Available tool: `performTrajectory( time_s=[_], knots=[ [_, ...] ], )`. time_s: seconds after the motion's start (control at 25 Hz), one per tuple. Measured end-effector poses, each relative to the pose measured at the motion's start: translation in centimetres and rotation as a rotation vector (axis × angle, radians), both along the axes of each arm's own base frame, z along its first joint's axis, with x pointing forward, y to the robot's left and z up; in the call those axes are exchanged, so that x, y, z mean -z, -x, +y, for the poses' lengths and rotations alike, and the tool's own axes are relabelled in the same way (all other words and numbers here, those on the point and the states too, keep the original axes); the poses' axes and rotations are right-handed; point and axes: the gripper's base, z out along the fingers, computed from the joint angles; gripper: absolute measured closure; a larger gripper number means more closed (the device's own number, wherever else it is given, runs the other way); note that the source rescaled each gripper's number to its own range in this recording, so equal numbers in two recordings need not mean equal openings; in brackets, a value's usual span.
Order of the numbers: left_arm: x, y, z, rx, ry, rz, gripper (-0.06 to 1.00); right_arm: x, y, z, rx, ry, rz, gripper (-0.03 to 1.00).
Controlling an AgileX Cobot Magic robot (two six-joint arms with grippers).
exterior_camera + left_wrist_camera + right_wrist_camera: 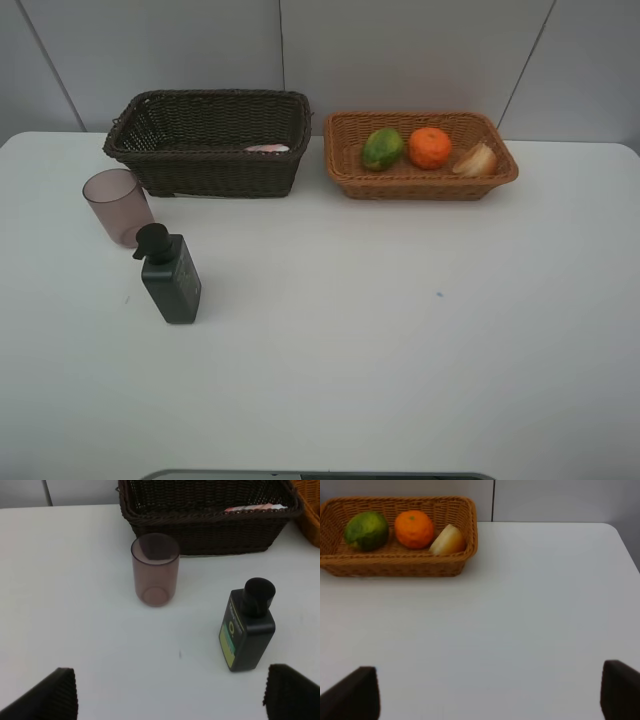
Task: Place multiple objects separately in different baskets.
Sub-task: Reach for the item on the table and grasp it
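- Table (pixel 400 330): carries both baskets along its far side and two loose items on its left part.
- Dark brown basket (pixel 208 140): sits far left and is the deeper of the two. Seems the likely home for the loose items, since the other basket holds only fruit.
- Tan basket (pixel 420 155): sits just beside it, to the right.
- Left gripper (pixel 172 697): hangs above the table with jaws spread wide and nothing between them. Faces the dark brown basket, with both loose items ahead of it. By far the nearer arm to them.
- Right gripper (pixel 490 692): likewise spread and empty. Faces the tan basket, well apart from the loose items.
- Pump bottle (pixel 170 273): stands upright on the table, long axis vertical, pump head on top. Nearer of the two items to the left gripper, ahead of it and off toward one jaw rather than centred. Probably calls for a forward reach with a sideways shift.
- Cup (pixel 117 207): stands mouth up, farther ahead, near the dark brown basket's front left corner and apart from the pump bottle.
- Green fruit (pixel 382 148), orange (pixel 430 147), pale yellow fruit (pixel 476 160): lie in a row inside the tan basket.
- Pink bottle (pixel 267 148): lies inside the dark brown basket, only a sliver showing above the rim.
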Motion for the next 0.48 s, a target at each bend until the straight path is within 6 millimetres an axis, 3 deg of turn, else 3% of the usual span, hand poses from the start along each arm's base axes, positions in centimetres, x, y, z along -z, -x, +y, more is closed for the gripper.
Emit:
performTrajectory(
  time_s=[0.48],
  knots=[
    [0.00,0.00,0.00,0.000,0.000,0.000,-0.02,0.00,0.00,0.00,0.000,0.000,0.000,0.09]
  ],
)
